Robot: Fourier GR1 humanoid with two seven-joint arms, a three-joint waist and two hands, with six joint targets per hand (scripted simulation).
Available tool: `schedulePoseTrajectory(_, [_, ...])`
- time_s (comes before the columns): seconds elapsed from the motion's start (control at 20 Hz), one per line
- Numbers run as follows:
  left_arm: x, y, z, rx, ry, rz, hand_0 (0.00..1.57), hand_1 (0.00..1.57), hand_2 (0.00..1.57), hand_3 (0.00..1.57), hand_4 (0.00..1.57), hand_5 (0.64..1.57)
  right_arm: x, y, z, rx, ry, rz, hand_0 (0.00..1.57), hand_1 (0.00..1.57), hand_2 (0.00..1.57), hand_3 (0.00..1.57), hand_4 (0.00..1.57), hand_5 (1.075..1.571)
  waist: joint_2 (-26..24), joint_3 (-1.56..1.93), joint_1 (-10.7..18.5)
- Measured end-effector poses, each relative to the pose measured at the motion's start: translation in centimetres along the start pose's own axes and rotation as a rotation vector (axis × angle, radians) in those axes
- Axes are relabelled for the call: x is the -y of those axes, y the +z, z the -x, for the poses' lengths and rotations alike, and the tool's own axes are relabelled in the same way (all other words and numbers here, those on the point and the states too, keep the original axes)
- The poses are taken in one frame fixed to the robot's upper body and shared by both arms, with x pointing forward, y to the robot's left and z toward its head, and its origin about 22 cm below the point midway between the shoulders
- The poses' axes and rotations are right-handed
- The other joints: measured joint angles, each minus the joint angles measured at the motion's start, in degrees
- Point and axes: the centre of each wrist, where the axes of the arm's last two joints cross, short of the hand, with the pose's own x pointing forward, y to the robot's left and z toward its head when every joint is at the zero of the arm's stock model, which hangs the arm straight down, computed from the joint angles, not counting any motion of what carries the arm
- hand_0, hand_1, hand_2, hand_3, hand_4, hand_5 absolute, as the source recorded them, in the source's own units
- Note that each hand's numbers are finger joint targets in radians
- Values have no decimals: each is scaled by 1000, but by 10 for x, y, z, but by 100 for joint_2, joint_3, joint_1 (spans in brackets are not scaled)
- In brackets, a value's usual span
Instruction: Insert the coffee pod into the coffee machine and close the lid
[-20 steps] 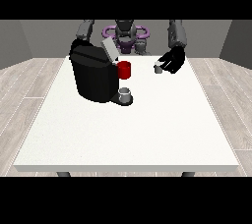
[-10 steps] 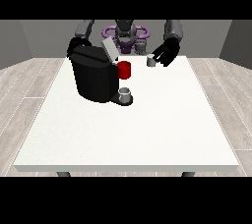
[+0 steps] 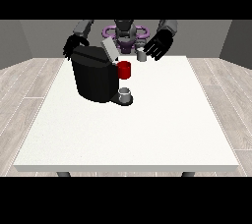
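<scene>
Hand at view's right holds coffee pod aloft.

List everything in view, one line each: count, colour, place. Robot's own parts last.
Table: one, white, fills the middle of the view.
Coffee machine: one, black with a red part at its front, on the table's left half, its grey lid raised.
Cup: one, grey, on the machine's base.
Coffee pod: one, small and grey, held by the hand at the view's right.
Hand at the view's left: one, black, behind the machine's top.
Robot body: grey and purple, behind the table.
</scene>
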Motion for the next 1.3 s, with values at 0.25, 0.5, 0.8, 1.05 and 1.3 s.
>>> schedulePoseTrajectory(0.25, [-18, -11, -24, 27, -4, -31, 1284, 1284, 1340, 1276, 519, 1571, -3, -9, -13, 27, 14, 9, 0, 0, 0, 0, 520, 1571, 173, 0, -115])
schedulePoseTrajectory(0.5, [-31, -17, -39, 39, -18, -52, 1262, 1262, 1297, 1237, 494, 1571, -2, -14, -21, 68, 15, 7, 0, 0, 0, 0, 526, 1571, 368, 1, -245])
schedulePoseTrajectory(0.8, [-29, -21, -47, 39, -15, -40, 1292, 1292, 1315, 1222, 498, 1571, -6, -11, -19, 57, 11, 16, 0, 0, 0, 0, 537, 1571, 397, 1, -281])
schedulePoseTrajectory(1.05, [-25, -24, -52, 46, -24, -35, 1268, 1268, 1300, 1217, 512, 1571, -2, -13, -20, 63, 4, 23, 0, 0, 0, 0, 512, 1571, 469, 1, -275])
schedulePoseTrajectory(1.3, [-29, -23, -50, 65, -31, -45, 1183, 1183, 1251, 1180, 499, 1571, -3, -16, -30, 93, -11, 22, 0, 0, 0, 0, 538, 1571, 620, 1, -306])
